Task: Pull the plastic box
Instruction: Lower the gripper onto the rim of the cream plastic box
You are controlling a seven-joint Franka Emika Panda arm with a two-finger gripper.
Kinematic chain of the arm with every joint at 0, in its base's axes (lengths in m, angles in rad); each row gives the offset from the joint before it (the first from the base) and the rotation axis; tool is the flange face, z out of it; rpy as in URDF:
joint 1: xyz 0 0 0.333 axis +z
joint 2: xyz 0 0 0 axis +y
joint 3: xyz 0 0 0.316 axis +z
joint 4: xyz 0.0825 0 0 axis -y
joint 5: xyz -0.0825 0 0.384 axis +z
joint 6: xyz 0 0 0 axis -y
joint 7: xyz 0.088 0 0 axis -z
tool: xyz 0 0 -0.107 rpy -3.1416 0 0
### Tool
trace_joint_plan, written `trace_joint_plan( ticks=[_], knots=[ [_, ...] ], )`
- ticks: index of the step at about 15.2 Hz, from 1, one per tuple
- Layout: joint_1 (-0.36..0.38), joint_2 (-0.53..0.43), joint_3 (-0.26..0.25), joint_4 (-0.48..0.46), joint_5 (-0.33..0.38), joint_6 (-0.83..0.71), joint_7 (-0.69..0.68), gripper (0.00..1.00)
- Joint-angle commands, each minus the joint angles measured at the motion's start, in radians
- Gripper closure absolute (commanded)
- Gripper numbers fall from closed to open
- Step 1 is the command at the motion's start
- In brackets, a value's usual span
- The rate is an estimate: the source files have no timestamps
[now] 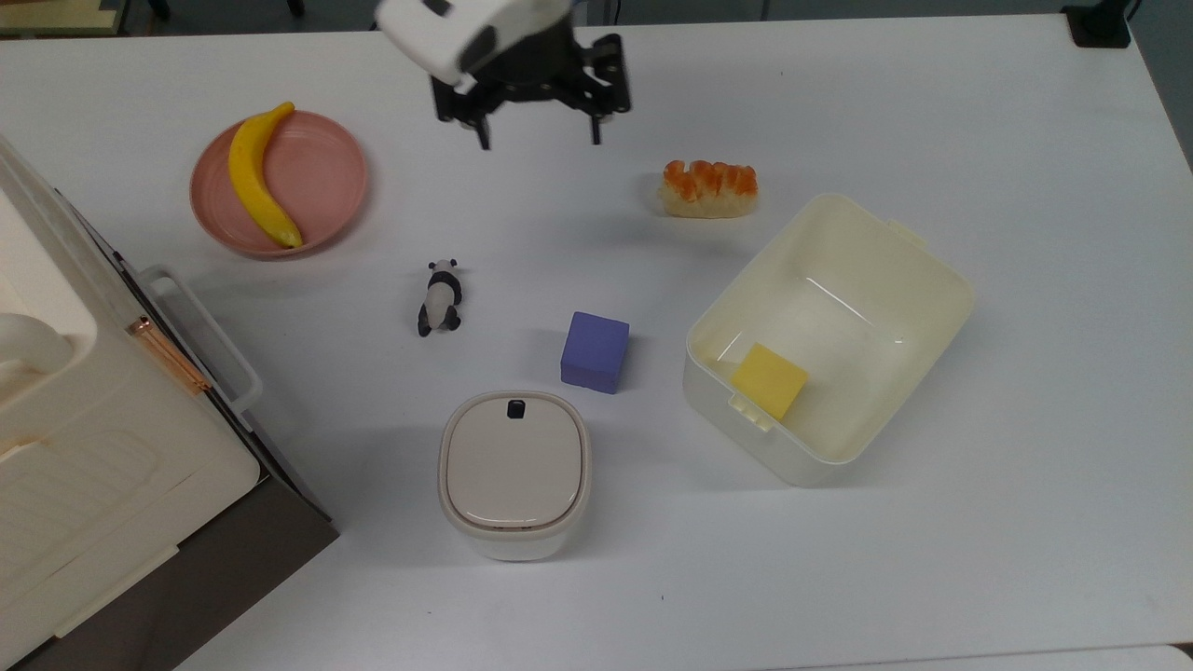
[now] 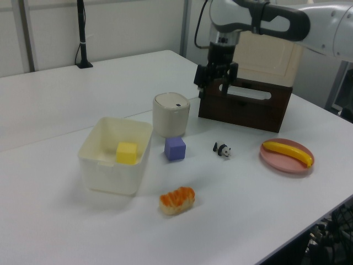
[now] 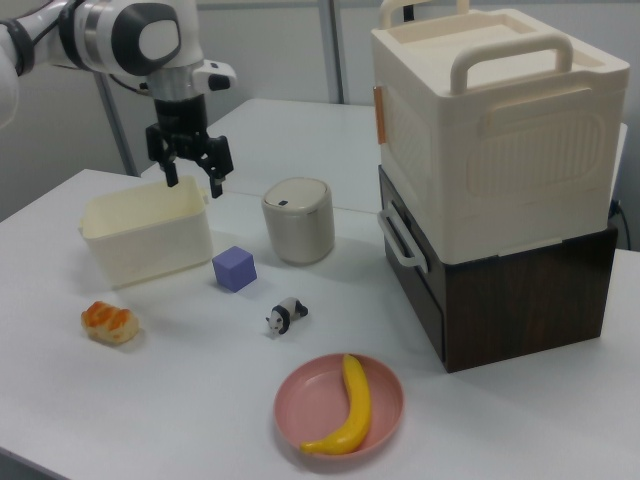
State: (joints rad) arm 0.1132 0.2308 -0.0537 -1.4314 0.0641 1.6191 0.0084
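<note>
While the plastic box (image 1: 843, 280) sits untouched, the tool (image 1: 540, 142) hovers spread wide (gripping nothing).

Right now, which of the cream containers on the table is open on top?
The plastic box, the wide lidless tub with a yellow block inside. The smaller rounded container has its lid on.

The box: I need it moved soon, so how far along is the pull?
Nothing is done yet: the box sits untouched with a yellow block inside. In hand: the gripper hangs open above the table, empty. Left: reaching the box, gripping its wall, pulling.
</note>
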Motion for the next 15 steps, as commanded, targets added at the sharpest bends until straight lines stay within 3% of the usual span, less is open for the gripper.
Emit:
trace_joint_plan(
  ticks=[1, 5, 9, 15],
  knots=[
    [0.100, 0.008, -0.008, -0.020, -0.010, 0.083, -0.097, 0.00],
    [0.209, 0.077, -0.009, 0.005, -0.020, 0.204, -0.325, 0.00],
    [0.287, 0.157, -0.009, 0.029, -0.050, 0.372, -0.340, 0.00],
    [0.350, 0.258, -0.009, 0.049, -0.078, 0.420, -0.390, 0.00]
  ],
)
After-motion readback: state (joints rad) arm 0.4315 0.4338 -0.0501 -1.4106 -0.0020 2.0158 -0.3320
